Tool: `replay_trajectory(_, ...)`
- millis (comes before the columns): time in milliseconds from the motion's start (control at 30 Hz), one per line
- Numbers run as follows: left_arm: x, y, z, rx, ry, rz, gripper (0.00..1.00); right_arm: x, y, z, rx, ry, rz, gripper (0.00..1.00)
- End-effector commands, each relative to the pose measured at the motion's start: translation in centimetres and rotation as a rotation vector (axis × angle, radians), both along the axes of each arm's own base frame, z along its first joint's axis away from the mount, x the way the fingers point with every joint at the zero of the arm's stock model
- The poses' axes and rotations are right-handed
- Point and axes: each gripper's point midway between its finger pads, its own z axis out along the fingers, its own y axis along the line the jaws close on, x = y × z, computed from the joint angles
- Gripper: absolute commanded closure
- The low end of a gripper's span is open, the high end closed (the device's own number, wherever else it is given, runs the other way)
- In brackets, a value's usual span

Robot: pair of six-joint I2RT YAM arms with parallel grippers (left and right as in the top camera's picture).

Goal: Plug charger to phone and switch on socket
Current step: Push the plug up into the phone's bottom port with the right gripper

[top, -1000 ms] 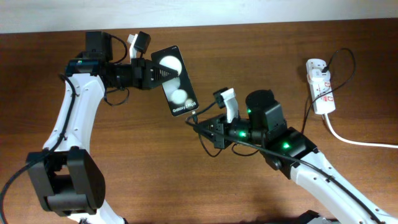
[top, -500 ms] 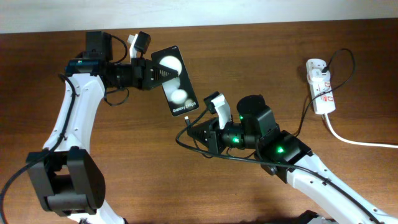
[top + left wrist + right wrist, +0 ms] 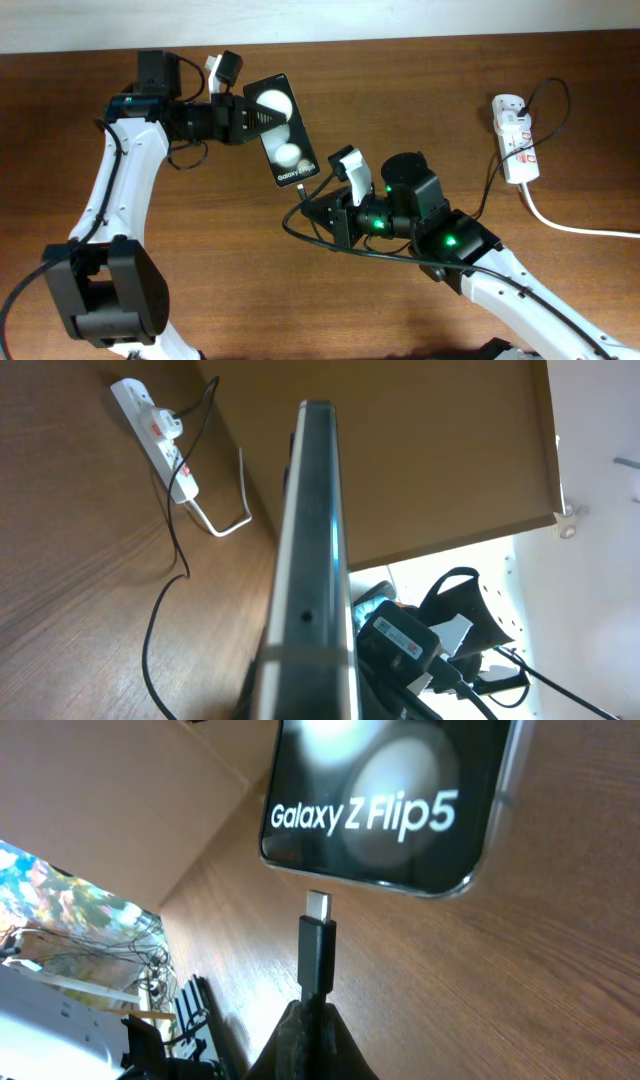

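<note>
My left gripper [image 3: 248, 118] is shut on the black phone [image 3: 281, 130] and holds it tilted above the table; in the left wrist view I see the phone's edge [image 3: 312, 540] end-on. My right gripper [image 3: 318, 207] is shut on the charger [image 3: 302, 198], a thin black cable. In the right wrist view its plug tip [image 3: 318, 908] sits just below the phone's bottom edge [image 3: 390, 815], a small gap apart. The white socket [image 3: 515, 137] lies at the far right, with the black cable running into it; it also shows in the left wrist view [image 3: 158, 432].
The socket's thick white cord [image 3: 580, 228] runs off the right edge. The slack black cable [image 3: 340, 248] loops under my right arm. Brown wooden table [image 3: 230, 280] all round.
From a second ago my right gripper moved left and a little down with the plug, nearer the phone's bottom edge. In the last half second almost nothing moved. The left arm is still.
</note>
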Motion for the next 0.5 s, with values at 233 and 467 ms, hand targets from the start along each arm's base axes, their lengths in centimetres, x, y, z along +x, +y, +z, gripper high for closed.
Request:
replay_trajectory(233, -0.26, -0.04, 0.8, -0.028, -0.017, -0.013, 1.0, 0.03, -0.04, 0.39, -0.006, -0.033, -0.01, 0.96)
replay_trajectory(467, -0.27, -0.04, 0.8, -0.028, -0.016, -0.013, 1.0, 0.06, -0.05, 0.4, -0.006, -0.033, -0.011, 0.96)
